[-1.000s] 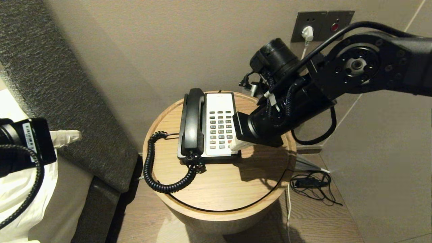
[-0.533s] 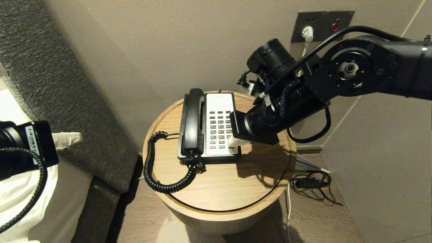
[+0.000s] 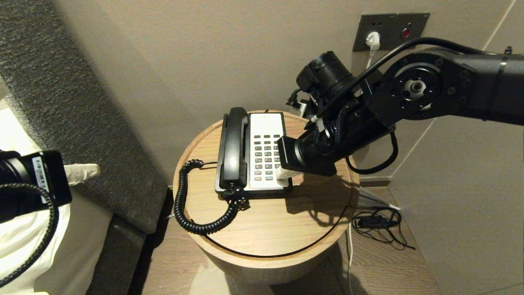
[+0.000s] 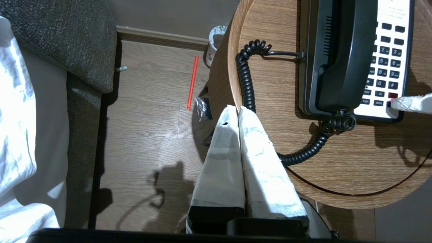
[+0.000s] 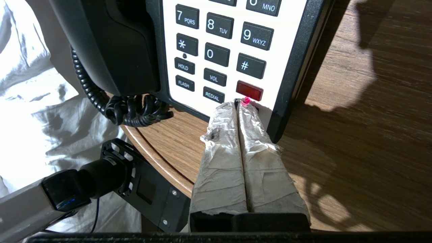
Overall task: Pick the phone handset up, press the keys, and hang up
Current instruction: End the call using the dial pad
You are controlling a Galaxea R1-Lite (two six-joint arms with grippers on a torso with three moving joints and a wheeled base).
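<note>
Item: phone (image 3: 254, 151) sits on your round wooden table (image 3: 266, 221), handset (image 3: 234, 147) cradled. Right gripper (image 5: 240, 104), jaws clenched empty, tips at the red key (image 5: 249, 90) near the keypad's edge. Left gripper (image 4: 238, 109), clenched, hangs off-table beside the bed (image 3: 24, 229).

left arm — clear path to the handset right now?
Probably yes. The handset lies in its cradle on the phone's left side, uncovered; the left tool hangs shut beyond the table's edge. The right tool is at the keypad's corner.

Right arm reached in from the right, right gripper (image 5: 238, 104) fingers pressed together, pointing down-left. Left gripper (image 4: 236, 111) closed, parked low left.
</note>
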